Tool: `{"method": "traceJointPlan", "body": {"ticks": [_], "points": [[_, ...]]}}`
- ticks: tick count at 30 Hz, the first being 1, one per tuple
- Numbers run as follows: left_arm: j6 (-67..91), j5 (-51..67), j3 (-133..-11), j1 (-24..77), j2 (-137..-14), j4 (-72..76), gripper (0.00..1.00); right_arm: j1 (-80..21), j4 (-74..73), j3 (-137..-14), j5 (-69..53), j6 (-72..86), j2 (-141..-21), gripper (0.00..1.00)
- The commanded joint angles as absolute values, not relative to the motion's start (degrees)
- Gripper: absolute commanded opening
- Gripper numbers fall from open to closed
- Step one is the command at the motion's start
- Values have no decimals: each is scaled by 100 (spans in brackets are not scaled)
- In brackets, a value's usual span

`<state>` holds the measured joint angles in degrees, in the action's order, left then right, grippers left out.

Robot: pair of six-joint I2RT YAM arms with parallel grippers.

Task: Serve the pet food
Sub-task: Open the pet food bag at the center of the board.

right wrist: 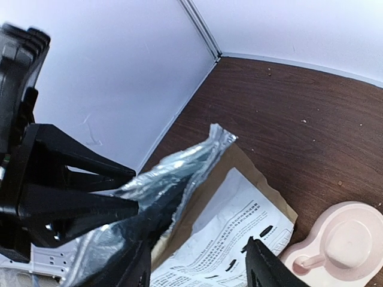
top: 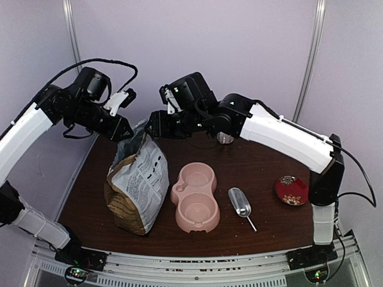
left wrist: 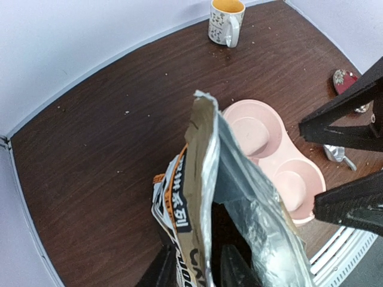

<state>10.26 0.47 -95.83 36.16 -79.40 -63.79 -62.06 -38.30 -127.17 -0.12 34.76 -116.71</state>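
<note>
Bag [top: 136, 185] is standing roughly upright on the table [top: 263, 173], long axis vertical, torn foil mouth pointing up. Right gripper [right wrist: 200, 251] is beside its rim, jaws wide apart. Left gripper [left wrist: 197, 257] is flanking that rim narrowly; pinching or not, I cannot tell. Food is not showing; the mouth's interior is dark.

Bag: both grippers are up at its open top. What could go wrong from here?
1. The bag stands slumped and tilted. The right gripper is open and clear of it, and the left gripper straddles the rim without a clear grip. It could tip and spill.
2. Both grippers crowd the bag's mouth, so fingers could collide.
3. The mug is partly hidden behind the right arm in the top view; a swing might knock it.
</note>
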Motion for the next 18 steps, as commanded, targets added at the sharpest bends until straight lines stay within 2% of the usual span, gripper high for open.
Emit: {"method": "traceJointPlan", "body": {"ticks": [1,5,14,18], "points": [[973,-137,-9403,3604,-7508,-6361,35,-6325,-3610,-13034,-174,3688,-11810,57],[1018,-220,-9211,3606,-7263,-6449,42,-6409,-3475,-13062,-264,3842,-11922,61],[1163,17,-8779,3608,-6815,-6516,43,-6509,-3566,-13081,-360,3903,-12149,61],[1208,111,-8730,3606,-6701,-6525,43,-6538,-3590,-13079,-363,3894,-12168,54]]}}
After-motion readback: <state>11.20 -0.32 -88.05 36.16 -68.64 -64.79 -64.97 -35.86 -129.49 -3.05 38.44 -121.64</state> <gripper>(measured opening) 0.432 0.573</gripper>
